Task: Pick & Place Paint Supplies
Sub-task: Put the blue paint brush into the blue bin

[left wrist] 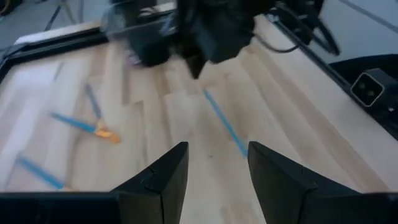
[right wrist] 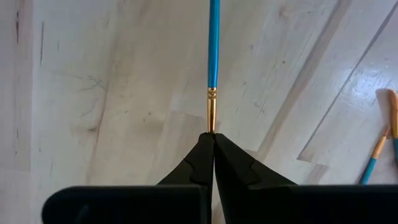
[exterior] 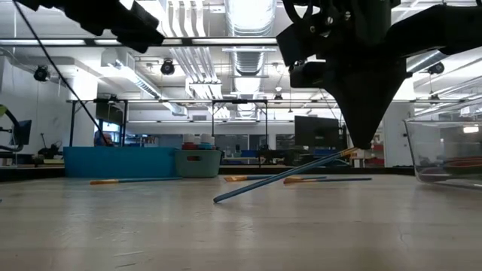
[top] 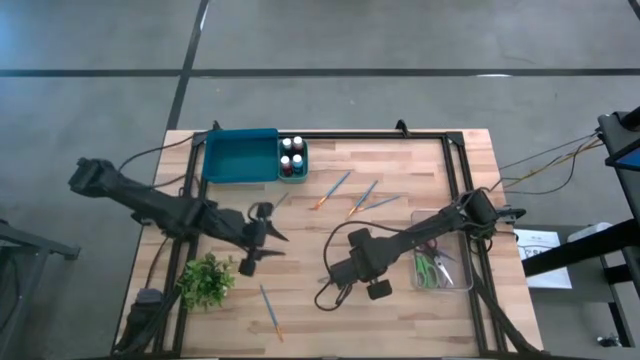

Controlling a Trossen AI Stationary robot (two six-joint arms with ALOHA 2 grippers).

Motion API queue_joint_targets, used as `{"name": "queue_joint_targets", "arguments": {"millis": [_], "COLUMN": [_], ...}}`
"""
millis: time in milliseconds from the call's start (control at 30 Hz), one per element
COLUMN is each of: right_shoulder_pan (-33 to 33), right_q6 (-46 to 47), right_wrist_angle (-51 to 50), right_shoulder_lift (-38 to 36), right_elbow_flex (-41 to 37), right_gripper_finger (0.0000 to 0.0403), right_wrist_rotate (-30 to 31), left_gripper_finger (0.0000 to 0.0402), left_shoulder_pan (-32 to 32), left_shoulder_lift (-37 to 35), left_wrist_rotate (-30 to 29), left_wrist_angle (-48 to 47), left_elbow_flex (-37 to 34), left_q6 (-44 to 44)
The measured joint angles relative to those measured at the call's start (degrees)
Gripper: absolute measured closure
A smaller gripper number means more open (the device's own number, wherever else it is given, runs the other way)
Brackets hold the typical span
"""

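My right gripper is shut on a blue-handled paintbrush near the table's middle. It also shows in the low view and the high view. My left gripper is open and empty left of it, above the table, its fingers pointing toward the held brush. Three more brushes lie flat at the far middle, and one lies near the front edge. My right gripper pinches the brush at its bristle end, just past the gold ferrule, between the tips of its two shut fingers. The fingers point down and stand steeply across the brush. The brush slants down from the fingers, and its handle's free end rests on the table.
A teal tray and a holder with paint bottles stand at the far edge. A clear bin holding scissors is at the right, beneath the right arm. A small green plant stands at the front left.
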Motion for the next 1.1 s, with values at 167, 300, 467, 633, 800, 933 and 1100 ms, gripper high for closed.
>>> {"name": "queue_joint_targets", "arguments": {"millis": [167, 300, 467, 633, 800, 933, 1100], "right_shoulder_pan": [-0.02, -0.02, -0.02, -0.01, 0.04, 0.24, 0.39], "right_q6": [-0.02, 0.00, -0.15, -0.42, -0.19, 0.76, 1.86], "right_wrist_angle": [-0.05, -0.09, -0.34, -0.81, -1.20, -1.34, -1.01], "right_shoulder_lift": [0.00, 0.00, 0.00, -0.55, -2.45, -4.72, -6.58], "right_elbow_flex": [0.00, 0.00, 0.00, -0.02, -0.02, -0.02, -0.02], "right_gripper_finger": [0.0395, 0.0395, 0.0395, 0.0395, 0.0395, 0.0395, 0.0395], "right_wrist_rotate": [0.23, 0.72, 1.51, 1.94, 3.15, 4.52, 5.89], "left_gripper_finger": [0.0227, 0.0214, 0.0206, 0.0206, 0.0206, 0.0206, 0.0206], "left_shoulder_pan": [-4.54, -9.37, -10.18, -9.86, -9.26, -9.43, -9.30], "left_shoulder_lift": [11.19, 20.66, 31.73, 38.78, 40.05, 39.44, 38.85], "left_wrist_rotate": [-0.03, 0.21, -0.94, -1.07, -1.29, -0.88, -0.90], "left_wrist_angle": [3.71, 6.11, 33.67, 45.93, 45.21, 43.14, 39.78], "left_elbow_flex": [1.76, 2.25, 3.13, 5.81, 9.12, 9.41, 9.20], "left_q6": [3.54, 5.91, 0.99, -0.81, -9.69, -15.89, -17.81]}}
